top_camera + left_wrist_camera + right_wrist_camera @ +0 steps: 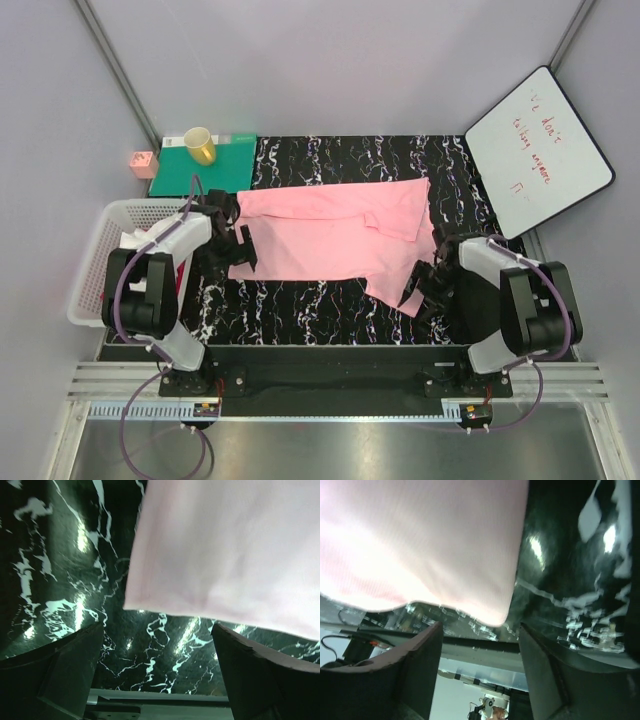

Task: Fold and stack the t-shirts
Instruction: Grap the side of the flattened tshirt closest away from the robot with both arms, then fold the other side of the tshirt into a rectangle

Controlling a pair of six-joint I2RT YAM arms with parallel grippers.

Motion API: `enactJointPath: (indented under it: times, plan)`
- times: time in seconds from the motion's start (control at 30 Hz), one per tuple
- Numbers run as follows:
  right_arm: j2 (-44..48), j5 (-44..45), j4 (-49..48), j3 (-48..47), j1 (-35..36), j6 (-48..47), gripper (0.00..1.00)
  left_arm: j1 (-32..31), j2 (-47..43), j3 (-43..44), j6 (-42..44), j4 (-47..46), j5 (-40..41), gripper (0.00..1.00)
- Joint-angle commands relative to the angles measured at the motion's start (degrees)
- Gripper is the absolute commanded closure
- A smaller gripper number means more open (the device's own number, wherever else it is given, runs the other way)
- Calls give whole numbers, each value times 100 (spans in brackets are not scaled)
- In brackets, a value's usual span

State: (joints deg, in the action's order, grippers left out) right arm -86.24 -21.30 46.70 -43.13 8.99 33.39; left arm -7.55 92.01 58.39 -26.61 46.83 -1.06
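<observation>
Left gripper [157, 672]: jaws spread wide, nothing held; fingers straddle bare marble just short of the shirt's near left corner.
Right gripper [480, 667]: jaws spread wide, nothing held; a rounded shirt corner lies just beyond the fingertips.
Pink t-shirt [330, 235]: one; spread across the middle of the table, right part folded and rumpled, lower right tail running to the right gripper.
Edges: left edge beside the left gripper; far edge roughly straight; near edge stepped down to the right.
Open room: bare marble strips before and behind the shirt.
Table [300, 305]: one; black with white veining.
Basket [95, 255]: one; white, at the table's left edge.
White t-shirt [133, 240]: one; bunched in the basket, partly behind the left arm.
Green mat [195, 172]: one; far left corner.
Yellow cup [200, 146]: one; on the mat.
Pink box [143, 163]: one; left of the mat.
Whiteboard [538, 150]: one; far right, tilted.
</observation>
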Motion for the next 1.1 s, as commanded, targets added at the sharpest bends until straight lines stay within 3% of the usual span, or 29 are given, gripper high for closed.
enactJointPath:
  times: [0.0, 0.17, 0.23, 0.3, 0.33, 0.4, 0.43, 0.67, 0.83, 1.07]
  plan:
    - [-481, 293, -459, -186, 23, 37, 34, 8, 396, 401, -64, -121, 422, 5]
    - [-807, 267, -521, -511, 23, -60, 45, 8, 862, 550, 42, -104, 449, 8]
    - [-947, 267, -530, -625, 23, -113, 78, 8, 1046, 559, 33, -95, 431, 11]
    - [-1105, 249, -521, -819, 23, -183, 100, 8, 1161, 568, 51, -95, 457, 19]
    - [-1141, 206, -504, -872, 23, -209, 100, -1, 1249, 577, 59, -95, 449, 41]
    - [-1159, 188, -469, -1021, 23, -245, 100, -1, 1363, 603, 68, -104, 414, 69]
    - [-1141, 179, -442, -1109, 23, -254, 100, -1, 1381, 656, 86, -78, 396, 97]
    - [-686, 100, 224, -1610, 23, -473, 100, -1, 811, 1024, 226, 282, 159, 100]
    - [-420, 310, 322, -2337, 15, -579, 100, 8, 608, 1771, 393, 775, 220, 100]
    - [-1454, 504, 340, -3894, 6, -948, 100, 61, 949, 2879, 376, 1056, 370, 100]
